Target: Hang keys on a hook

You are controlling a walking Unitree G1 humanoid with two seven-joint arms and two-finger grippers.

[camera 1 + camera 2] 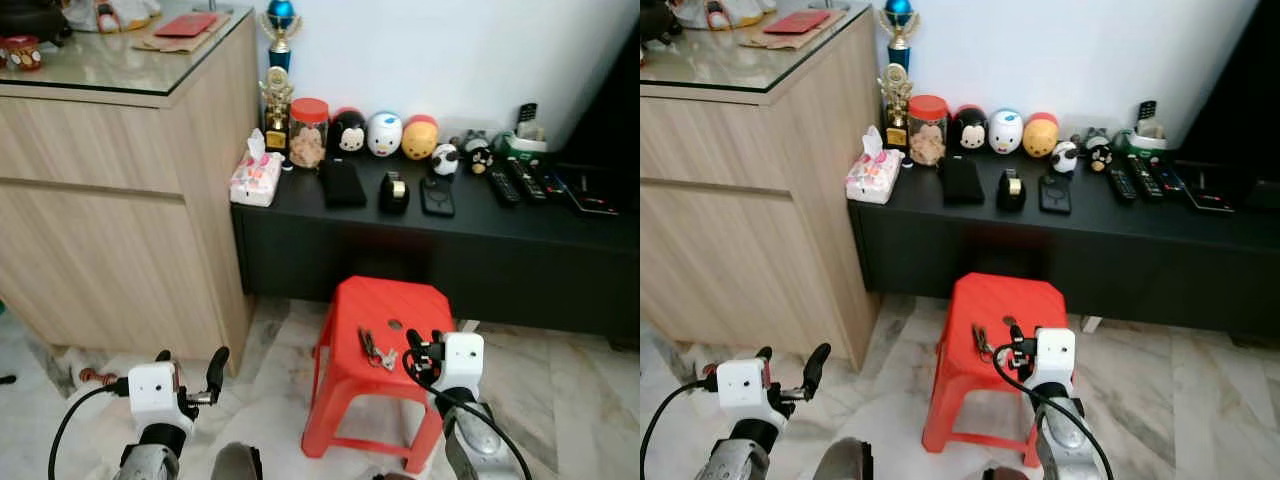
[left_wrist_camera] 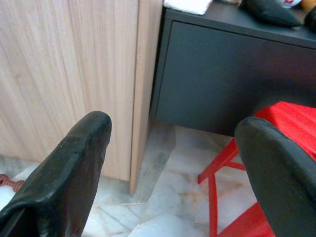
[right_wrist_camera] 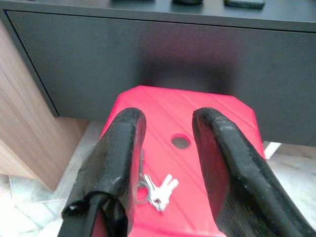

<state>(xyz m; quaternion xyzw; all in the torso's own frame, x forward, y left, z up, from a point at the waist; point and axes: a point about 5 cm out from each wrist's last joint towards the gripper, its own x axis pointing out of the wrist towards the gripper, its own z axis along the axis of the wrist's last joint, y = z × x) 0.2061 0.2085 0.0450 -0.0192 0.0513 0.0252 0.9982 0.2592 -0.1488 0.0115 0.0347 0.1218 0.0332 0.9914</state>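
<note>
keys (image 1: 377, 350) on red stool (image 1: 400, 300), right claw (image 3: 165, 148) open above.

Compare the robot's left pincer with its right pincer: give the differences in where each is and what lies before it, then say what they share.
The left pincer hangs over the marble floor beside the wooden cabinet; the right pincer is over the red stool. The keys lie just ahead of the right pincer, while the left pincer has none before it. The left pincer gapes wider. Both are open and empty.

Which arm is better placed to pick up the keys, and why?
Right. Its tool hovers open at the red stool, next to the keys. The left tool is off by the wooden cabinet.
</note>
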